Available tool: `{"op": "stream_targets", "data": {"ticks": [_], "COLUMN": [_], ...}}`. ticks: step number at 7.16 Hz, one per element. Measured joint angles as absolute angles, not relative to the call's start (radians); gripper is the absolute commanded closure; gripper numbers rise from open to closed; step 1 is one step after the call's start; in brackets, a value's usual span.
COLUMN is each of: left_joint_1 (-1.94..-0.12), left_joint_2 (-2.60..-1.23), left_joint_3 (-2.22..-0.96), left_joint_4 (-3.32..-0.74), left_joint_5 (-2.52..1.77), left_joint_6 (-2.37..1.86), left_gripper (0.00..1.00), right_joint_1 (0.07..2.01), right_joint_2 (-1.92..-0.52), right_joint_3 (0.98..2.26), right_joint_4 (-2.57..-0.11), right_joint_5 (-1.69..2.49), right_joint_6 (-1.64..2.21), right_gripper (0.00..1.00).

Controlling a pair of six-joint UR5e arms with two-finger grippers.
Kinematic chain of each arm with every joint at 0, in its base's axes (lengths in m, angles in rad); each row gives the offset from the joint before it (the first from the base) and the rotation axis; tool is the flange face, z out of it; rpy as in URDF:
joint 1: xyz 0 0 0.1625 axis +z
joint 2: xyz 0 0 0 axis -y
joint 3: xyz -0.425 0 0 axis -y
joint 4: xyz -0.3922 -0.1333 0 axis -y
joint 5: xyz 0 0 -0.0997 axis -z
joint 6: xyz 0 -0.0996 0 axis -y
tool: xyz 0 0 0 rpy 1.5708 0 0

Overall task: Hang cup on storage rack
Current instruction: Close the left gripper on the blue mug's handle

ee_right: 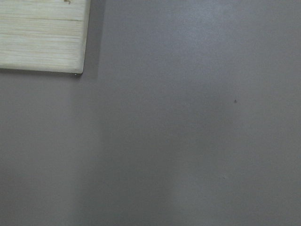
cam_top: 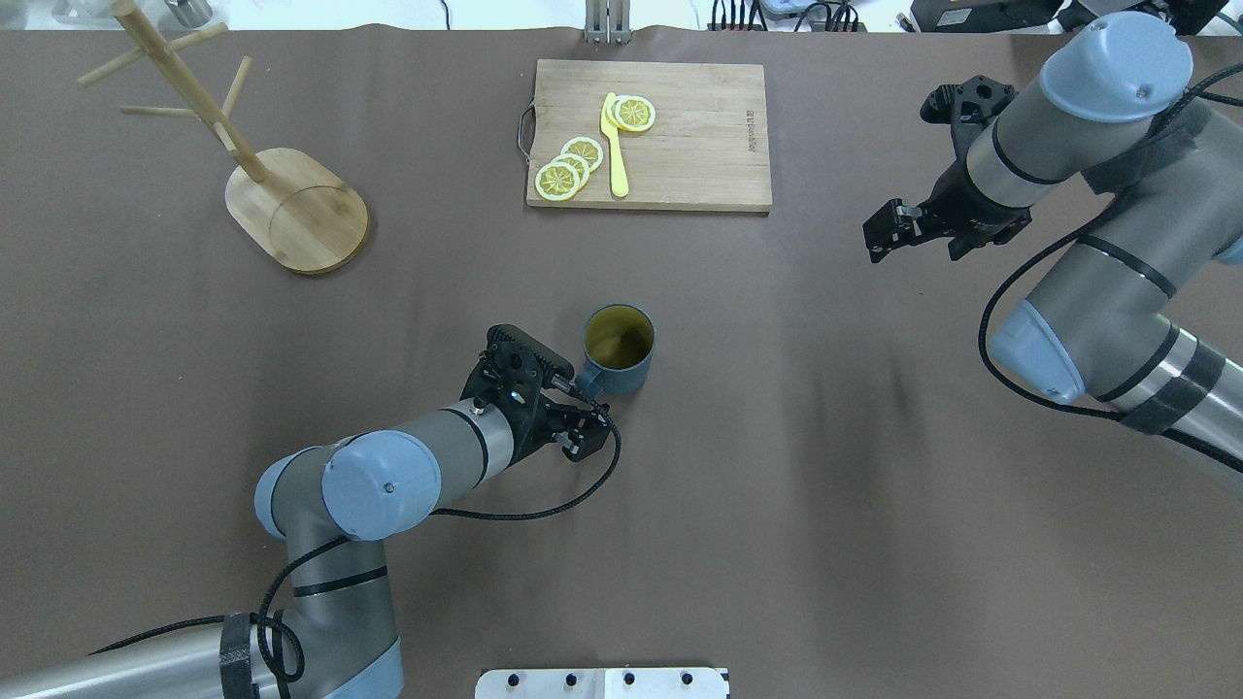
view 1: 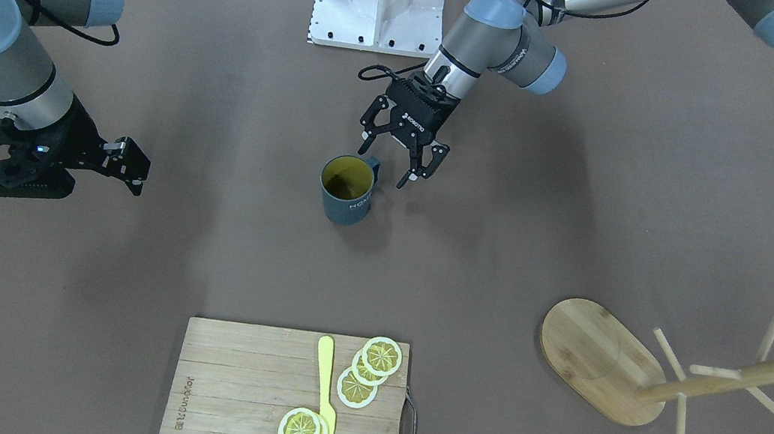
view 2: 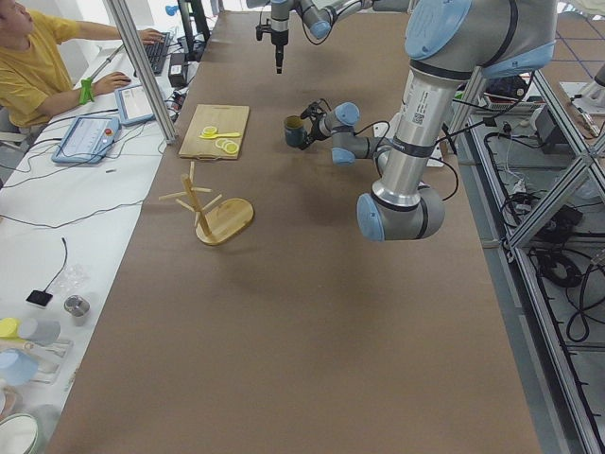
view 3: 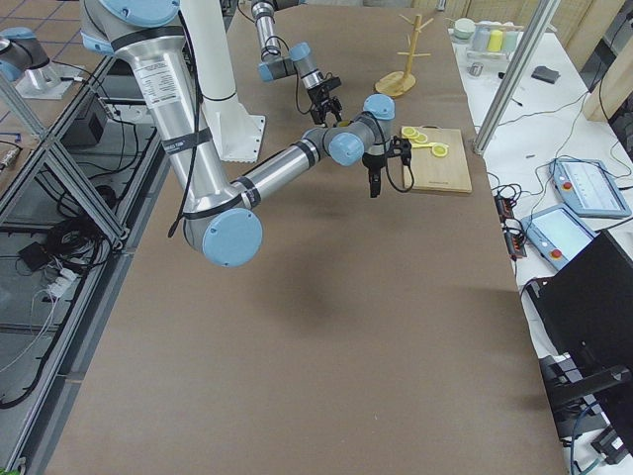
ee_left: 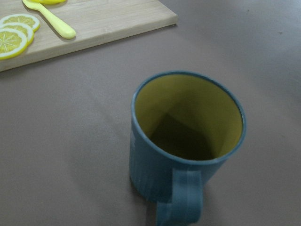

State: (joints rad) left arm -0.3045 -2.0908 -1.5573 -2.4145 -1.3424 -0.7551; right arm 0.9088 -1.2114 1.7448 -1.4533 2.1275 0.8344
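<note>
The cup [view 1: 345, 192] is a dark blue-grey mug with a yellow inside. It stands upright mid-table, and also shows in the overhead view [cam_top: 619, 348] and the left wrist view [ee_left: 186, 141]. Its handle [ee_left: 186, 200] points toward my left gripper [view 1: 388, 163], which is open and empty with its fingertips on either side of the handle, not closed on it. The storage rack [view 1: 598, 356] is a bamboo mug tree with an oval base; it stands at the far left in the overhead view [cam_top: 296, 209], with bare pegs. My right gripper [cam_top: 877, 240] is open and empty, hovering far to the right.
A slatted cutting board [cam_top: 680, 136] with a metal handle lies at the table's far side. It holds lemon slices [cam_top: 573, 165] and a yellow knife [cam_top: 615, 146]. Its corner shows in the right wrist view [ee_right: 42, 33]. An operator [view 2: 38, 57] sits beyond the table.
</note>
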Motion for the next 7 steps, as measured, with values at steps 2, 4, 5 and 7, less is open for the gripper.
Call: {"op": "stream_targets", "data": {"ticks": [2, 4, 5, 7], "left_joint_1": [-0.304, -0.302, -0.301, -0.299], "left_joint_2": [-2.102, -2.111, -2.111, -2.112], "left_joint_3": [-1.531, -1.518, -1.502, -1.478], "left_joint_4": [-2.416, -2.431, -2.476, -2.537], "left_joint_5": [-1.322, -1.315, -1.314, -1.281], "left_joint_6": [-0.752, -0.752, -0.751, -0.745], "left_gripper": [0.19, 0.19, 0.19, 0.26], "right_joint_1": [0.909, 0.908, 0.907, 0.907], "right_joint_2": [-1.222, -1.224, -1.224, -1.223], "right_joint_3": [1.747, 1.747, 1.746, 1.745], "right_joint_4": [-1.450, -1.450, -1.450, -1.450], "right_joint_5": [2.122, 2.122, 2.122, 2.122], "right_joint_6": [0.829, 0.826, 0.825, 0.826], "right_gripper": [0.00, 0.00, 0.00, 0.00]}}
